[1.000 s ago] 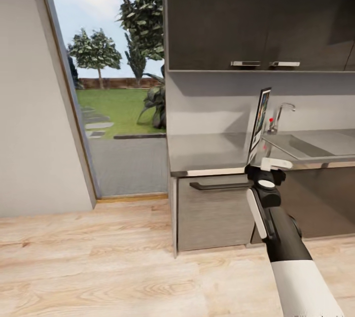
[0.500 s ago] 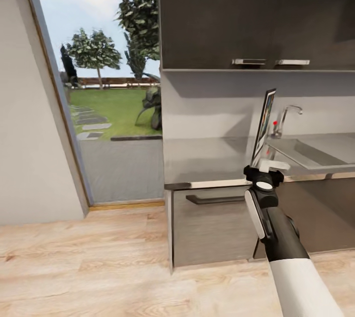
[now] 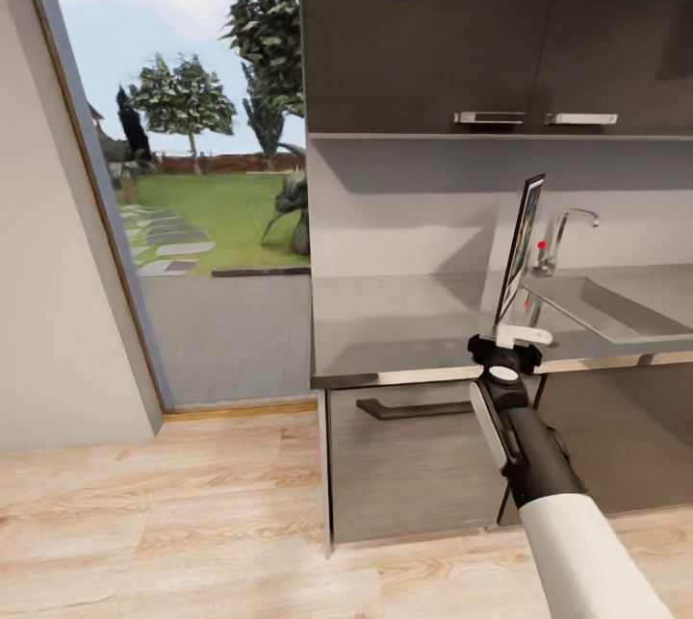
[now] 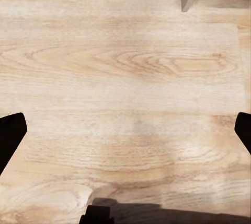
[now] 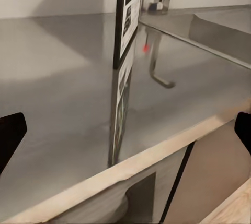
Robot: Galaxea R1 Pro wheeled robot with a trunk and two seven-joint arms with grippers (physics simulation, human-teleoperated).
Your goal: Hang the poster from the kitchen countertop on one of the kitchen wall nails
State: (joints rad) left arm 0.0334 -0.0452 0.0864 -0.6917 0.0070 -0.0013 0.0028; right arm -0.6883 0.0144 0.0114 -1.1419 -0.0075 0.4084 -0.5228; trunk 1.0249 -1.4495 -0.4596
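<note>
We judge the task barely begun: the poster [image 3: 521, 248] stands upright and edge-on on the kitchen countertop [image 3: 404, 325], just ahead of our right gripper [image 3: 510, 338], which reaches it at the front edge but, with its fingertips set wide apart in the wrist view, seems not yet to grip it. Lifting it and finding a nail are left, and our left gripper [image 4: 125, 130] hangs open over the pale wood-grain floor [image 4: 125, 78]. The thin, black-framed sheet mirrors itself in the smooth, shiny steel, beyond which stands a curved tap [image 3: 563, 239].
</note>
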